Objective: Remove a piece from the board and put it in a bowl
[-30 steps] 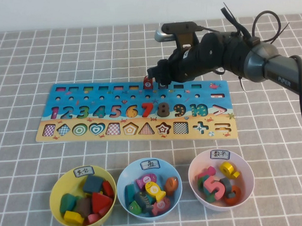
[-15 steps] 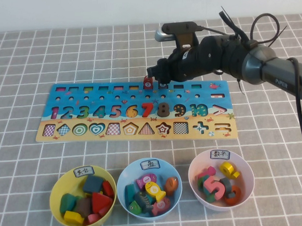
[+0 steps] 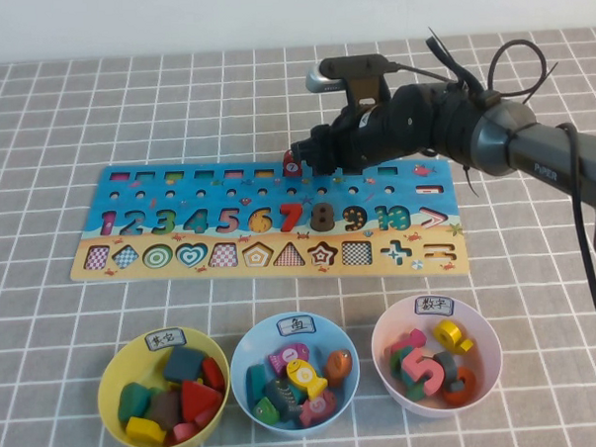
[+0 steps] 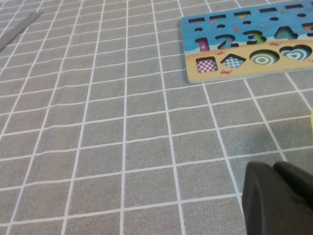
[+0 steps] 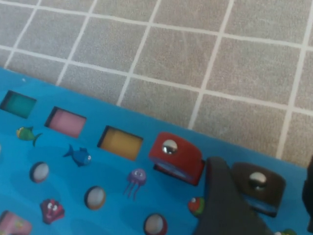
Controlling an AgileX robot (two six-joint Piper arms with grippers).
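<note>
red piece (image 5: 176, 155) crowding dark piece (image 5: 258, 188), open cloth (image 3: 223, 98) behind board (image 3: 161, 251)

board (image 3: 131, 253) numerals: 1 to 10 in a row (colourful print)
red piece (image 3: 292, 165): 7
right arm (image 3: 532, 154): PIPER
pink-white bowl (image 3: 488, 374) piece: 5

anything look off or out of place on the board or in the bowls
Nothing stands out. The board lies flat, the three bowls stand upright with pieces inside. The right gripper is over the board's top row; the left gripper is off beside it.
</note>
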